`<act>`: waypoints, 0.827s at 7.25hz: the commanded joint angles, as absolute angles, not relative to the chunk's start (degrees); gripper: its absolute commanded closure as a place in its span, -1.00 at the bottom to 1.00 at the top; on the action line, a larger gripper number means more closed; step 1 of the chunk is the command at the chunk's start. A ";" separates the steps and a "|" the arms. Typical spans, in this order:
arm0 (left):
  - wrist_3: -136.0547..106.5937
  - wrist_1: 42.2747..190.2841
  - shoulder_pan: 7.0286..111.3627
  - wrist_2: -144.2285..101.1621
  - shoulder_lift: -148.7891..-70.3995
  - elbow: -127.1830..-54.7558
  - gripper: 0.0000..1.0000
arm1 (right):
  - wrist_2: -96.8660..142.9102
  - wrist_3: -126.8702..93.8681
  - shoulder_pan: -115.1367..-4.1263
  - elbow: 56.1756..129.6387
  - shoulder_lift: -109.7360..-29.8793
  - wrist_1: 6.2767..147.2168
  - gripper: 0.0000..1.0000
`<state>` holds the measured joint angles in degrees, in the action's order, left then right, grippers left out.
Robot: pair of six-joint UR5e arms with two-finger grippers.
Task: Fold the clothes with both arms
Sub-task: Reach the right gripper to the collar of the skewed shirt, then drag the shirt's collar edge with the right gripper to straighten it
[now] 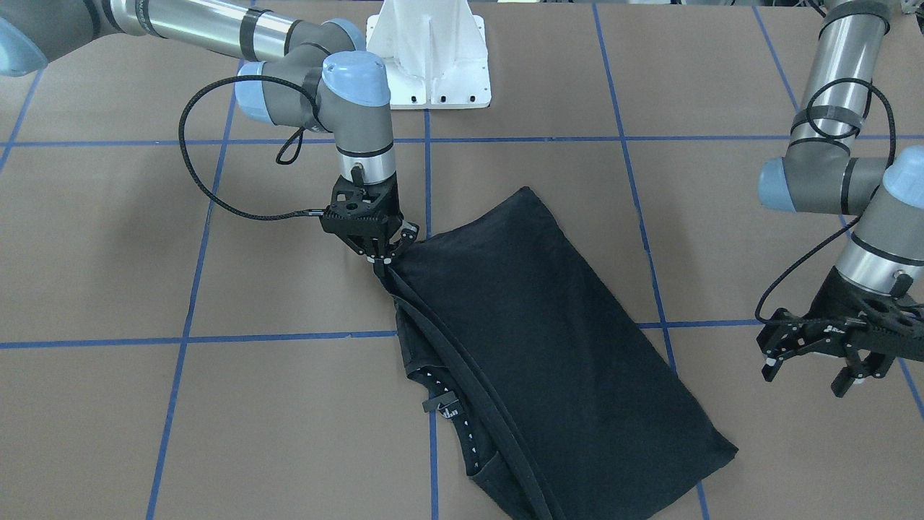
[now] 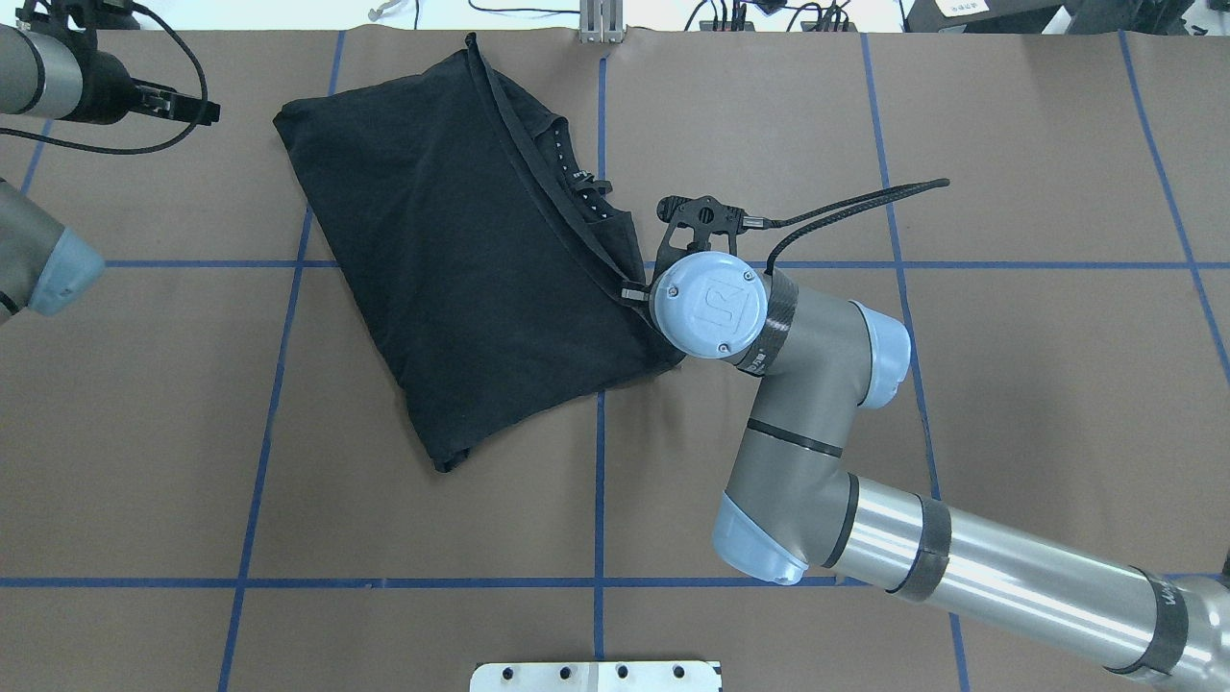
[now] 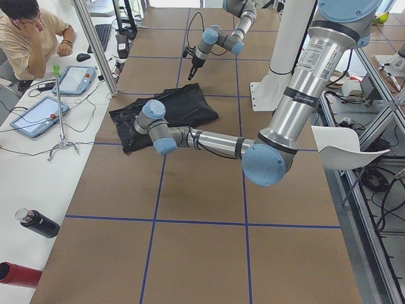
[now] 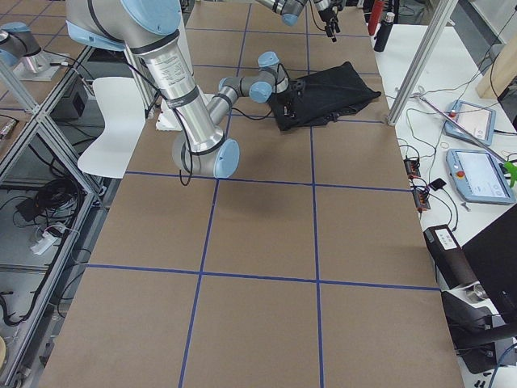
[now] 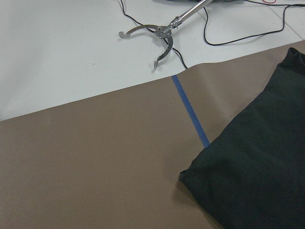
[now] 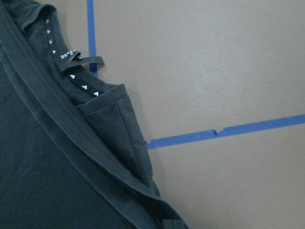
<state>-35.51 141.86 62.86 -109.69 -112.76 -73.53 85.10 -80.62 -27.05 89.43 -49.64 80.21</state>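
- Presently the black T-shirt [image 1: 563,347] lies on the table [image 1: 253,426] as a folded oblong with its print hidden. Its long axis runs away from the robot and slants toward the robot's left at the far end.
- The right pincer [image 1: 380,258] points down at a tilt at the right-hand corner of the shirt's near short edge. Its jaws are drawn together on a pinch of cloth there, and the fabric gathers to a point at the grip while the rest lies flat.
- From that grip the layered edge with the collar band [image 6: 81,86] runs along the shirt's right long side. The bulk of the shirt therefore lies to the left of this pincer and beyond it.
- The left pincer [image 1: 805,375] hangs over bare table off the shirt's left side. Its jaws are spread wide, it holds nothing, and it is well apart from the cloth.
- The left wrist view shows only a rounded corner of the shirt ahead of that pincer.
- The coming move seems to turn on the near short edge: one corner is held, and the other, the free corner [image 2: 444,461], lies to the robot's left of the right pincer.
- The left pincer looks closer to the shirt's far left corner than to that free corner, so a matched two-corner lift would need the left arm to draw back toward the robot first.
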 commanded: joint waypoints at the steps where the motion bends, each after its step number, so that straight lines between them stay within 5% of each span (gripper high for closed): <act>1: -36.04 141.94 62.84 -109.69 -112.76 -73.56 -1.00 | 84.90 -76.58 -27.33 81.35 -43.54 79.81 -0.90; 3: -36.04 141.94 62.93 -109.69 -112.68 -73.65 -1.00 | 85.43 -73.76 -30.22 75.71 -40.88 77.97 -0.92; 6: -36.04 141.94 62.84 -109.69 -112.68 -73.65 -1.00 | 85.34 -73.39 -31.64 62.41 -35.25 69.53 -0.62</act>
